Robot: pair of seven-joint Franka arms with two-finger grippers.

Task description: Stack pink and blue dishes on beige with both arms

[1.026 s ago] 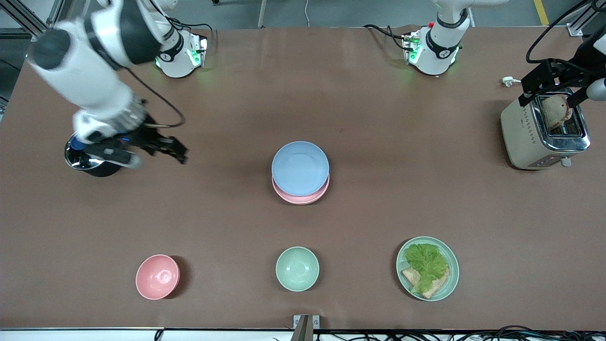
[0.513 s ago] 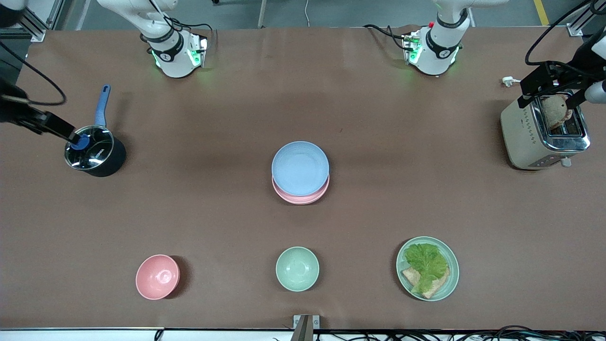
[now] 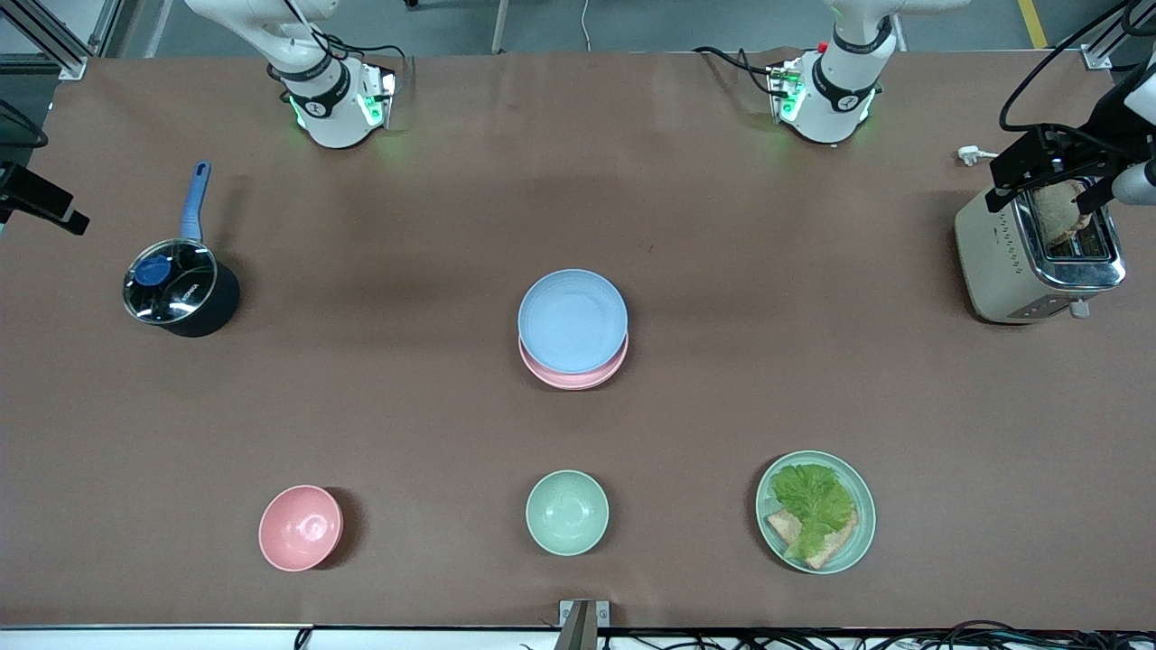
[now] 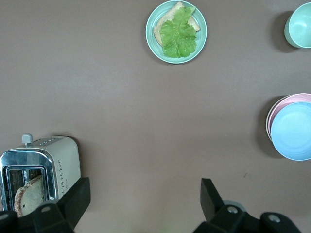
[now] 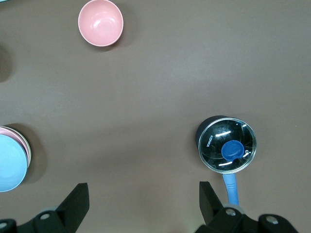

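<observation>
The pale blue plate point(image 3: 573, 320) lies on top of the pale pink plate point(image 3: 578, 379) at the middle of the table; only the pink rim shows under it. No beige plate shows in any view. The stack also appears at the edge of both wrist views, blue plate point(image 4: 294, 131) and pink plate point(image 5: 9, 162). My left gripper point(image 3: 1048, 185) hangs open over the toaster, nothing between its fingers point(image 4: 77, 196). My right gripper point(image 3: 41, 203) is up in the air at the table's edge at the right arm's end, open point(image 5: 143, 196) and empty.
A dark pot with a glass lid and blue handle point(image 3: 176, 293) sits toward the right arm's end. A toaster point(image 3: 1020, 262) with bread stands at the left arm's end. Nearer the camera are a pink bowl point(image 3: 301, 527), a green bowl point(image 3: 567, 512) and a green plate point(image 3: 869, 515) with lettuce and bread.
My right arm has swung away from over the pot out to the table's edge. The left gripper has shifted slightly over the toaster. The plates have not moved.
</observation>
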